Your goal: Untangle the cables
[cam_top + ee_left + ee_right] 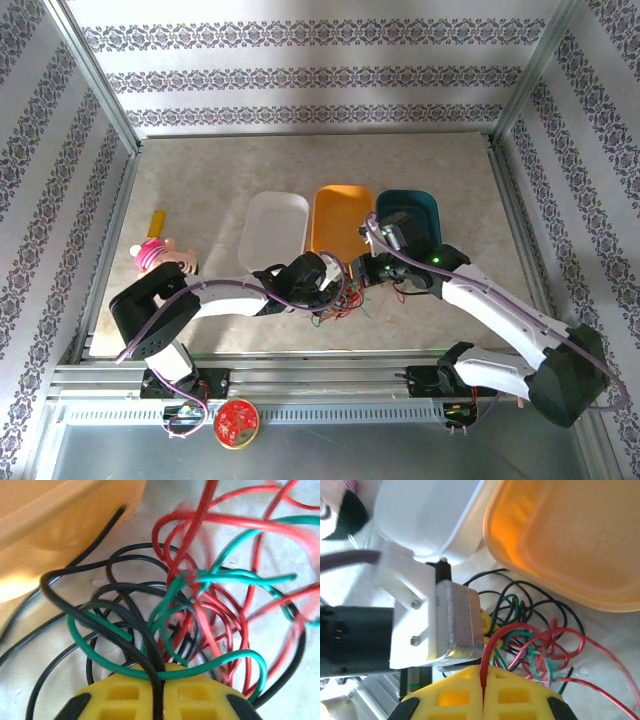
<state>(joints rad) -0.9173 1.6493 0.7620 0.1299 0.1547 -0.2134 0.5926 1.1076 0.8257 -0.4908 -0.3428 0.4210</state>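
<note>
The cables [341, 299] lie as a tangled heap of red, green and black wire on the table, just in front of the trays. Both grippers meet over the heap. In the left wrist view my left gripper [159, 674] is shut on a black cable [148, 650] that runs down between its yellow fingers. A green cable [205, 666] drapes across the fingertips, with red loops [226, 625] behind. In the right wrist view my right gripper [483, 674] is shut on a red cable [488, 647] that arches up out of the tangle.
Three trays stand in a row behind the heap: white [274, 228], orange [340, 212] and teal [412, 210]. The left arm's wrist body [454, 622] sits close beside the right fingers. A pink toy [158, 256] and a yellow stick [155, 222] lie far left.
</note>
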